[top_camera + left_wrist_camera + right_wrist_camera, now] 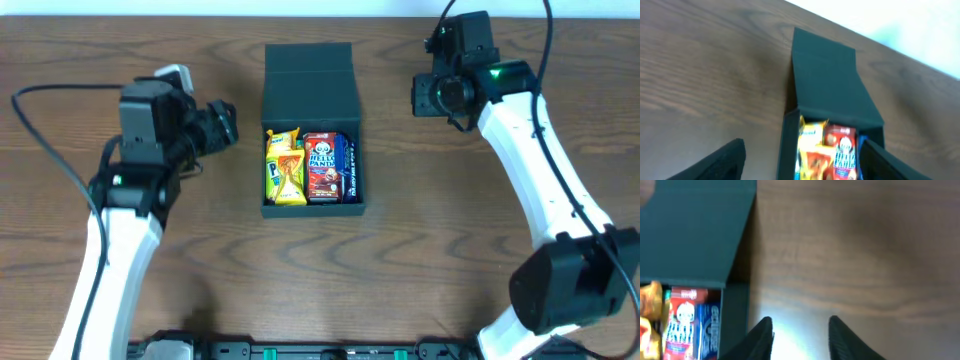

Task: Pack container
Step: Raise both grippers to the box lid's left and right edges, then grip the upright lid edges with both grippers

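The container (311, 70) is a dark teal-black box in the middle of the table, its flap lid laid back and open. Inside stand a yellow packet (284, 165), a red Hello Panda packet (322, 168) and a blue packet (349, 168). My left gripper (222, 125) hovers left of the box, open, with nothing held. In the left wrist view the box (825, 75) shows beyond the gap of the left gripper (801, 144). My right gripper (432, 95) is to the right of the lid. It appears in the right wrist view (800, 320) open over bare wood, with the box (695, 225) at its left.
Wood-grain table (450, 250) all around the box. Black cables (40, 120) trail from both arms. A dark rail (300, 350) runs along the front edge. The table's far edge meets a pale wall (910, 25).
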Robot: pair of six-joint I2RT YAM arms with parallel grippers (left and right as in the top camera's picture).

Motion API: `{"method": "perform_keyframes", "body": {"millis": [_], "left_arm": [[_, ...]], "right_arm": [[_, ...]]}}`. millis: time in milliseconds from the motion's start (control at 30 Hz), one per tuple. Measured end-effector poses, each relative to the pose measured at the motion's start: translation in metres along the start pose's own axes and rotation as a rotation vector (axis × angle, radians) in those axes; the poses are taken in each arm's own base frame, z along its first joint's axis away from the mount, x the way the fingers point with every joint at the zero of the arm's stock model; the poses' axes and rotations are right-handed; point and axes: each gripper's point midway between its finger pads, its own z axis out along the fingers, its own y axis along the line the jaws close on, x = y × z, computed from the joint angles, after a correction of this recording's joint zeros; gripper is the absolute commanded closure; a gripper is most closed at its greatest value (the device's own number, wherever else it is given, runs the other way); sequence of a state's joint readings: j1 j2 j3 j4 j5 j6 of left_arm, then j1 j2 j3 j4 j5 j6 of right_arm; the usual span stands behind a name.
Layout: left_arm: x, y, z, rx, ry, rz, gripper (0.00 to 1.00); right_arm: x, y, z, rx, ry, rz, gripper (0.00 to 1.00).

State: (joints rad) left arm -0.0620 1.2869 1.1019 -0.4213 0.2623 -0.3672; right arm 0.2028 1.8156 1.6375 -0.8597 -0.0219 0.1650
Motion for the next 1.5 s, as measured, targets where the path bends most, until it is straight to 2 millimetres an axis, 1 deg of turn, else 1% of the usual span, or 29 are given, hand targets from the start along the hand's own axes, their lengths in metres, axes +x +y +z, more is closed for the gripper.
{"method": "perform_keyframes", "body": {"millis": [33, 100, 200, 233, 333, 367, 467, 567, 633, 700, 767, 800, 867, 933, 1033, 1133, 1233, 1333, 1500], "left_arm": [[-0.002, 0.001, 0.008, 0.015, 0.006, -0.008, 0.39], [-0.002, 0.004, 0.023, 0.042, 0.025, -0.025, 0.52], [-0.001, 0.007, 0.045, 0.066, 0.044, -0.059, 0.74], [-0.002, 0.008, 0.051, 0.073, 0.046, -0.076, 0.78], [-0.001, 0.011, 0.073, 0.085, 0.053, -0.120, 0.94], [-0.001, 0.013, 0.080, 0.086, 0.055, -0.133, 0.94], [-0.004, 0.015, 0.097, 0.100, 0.038, -0.159, 0.94], [-0.010, 0.014, 0.104, 0.121, 0.015, -0.173, 0.94], [-0.014, 0.012, 0.106, 0.135, 0.000, -0.187, 0.94], [-0.017, 0.015, 0.110, 0.142, -0.008, -0.217, 0.94], [-0.017, 0.024, 0.119, 0.150, -0.002, -0.261, 0.94], [-0.014, 0.033, 0.126, 0.150, 0.016, -0.294, 0.94], [-0.009, 0.047, 0.137, 0.149, 0.050, -0.338, 0.94], [-0.007, 0.061, 0.153, 0.158, 0.094, -0.395, 0.94], [-0.009, 0.075, 0.171, 0.160, 0.153, -0.458, 0.94], [-0.011, 0.078, 0.189, 0.163, 0.226, -0.500, 0.94], [-0.012, 0.080, 0.207, 0.159, 0.283, -0.527, 0.94], [-0.011, 0.083, 0.221, 0.149, 0.343, -0.553, 0.94], [-0.006, 0.087, 0.241, 0.136, 0.421, -0.594, 0.94]], "right_arm": [[-0.003, 0.001, 0.005, -0.004, -0.007, -0.005, 0.71], [-0.006, 0.000, 0.015, -0.006, -0.014, -0.014, 0.76], [-0.012, -0.002, 0.029, -0.007, -0.027, -0.024, 0.83], [-0.013, -0.003, 0.031, -0.007, -0.032, -0.029, 0.85], [-0.018, -0.007, 0.038, -0.004, -0.045, -0.036, 0.96], [-0.019, -0.008, 0.039, -0.004, -0.052, -0.037, 0.98], [-0.026, -0.017, 0.039, 0.004, -0.076, -0.029, 0.99], [-0.026, -0.024, 0.041, -0.003, -0.071, -0.013, 0.99], [-0.026, -0.025, 0.045, -0.028, -0.067, -0.003, 0.99], [-0.028, -0.024, 0.052, -0.071, -0.070, 0.007, 0.98], [-0.027, -0.021, 0.064, -0.132, -0.059, 0.018, 0.99], [-0.024, -0.019, 0.074, -0.168, -0.043, 0.027, 0.99], [-0.018, -0.015, 0.087, -0.215, -0.018, 0.050, 0.99], [-0.013, -0.010, 0.103, -0.268, 0.006, 0.085, 0.99], [-0.014, 0.001, 0.114, -0.343, 0.010, 0.128, 0.99], [-0.016, 0.008, 0.122, -0.397, 0.011, 0.183, 0.99], [-0.023, 0.014, 0.127, -0.442, -0.007, 0.224, 0.99], [-0.025, 0.018, 0.133, -0.476, -0.006, 0.270, 0.99], [-0.020, 0.025, 0.156, -0.546, 0.027, 0.370, 0.98]]}}
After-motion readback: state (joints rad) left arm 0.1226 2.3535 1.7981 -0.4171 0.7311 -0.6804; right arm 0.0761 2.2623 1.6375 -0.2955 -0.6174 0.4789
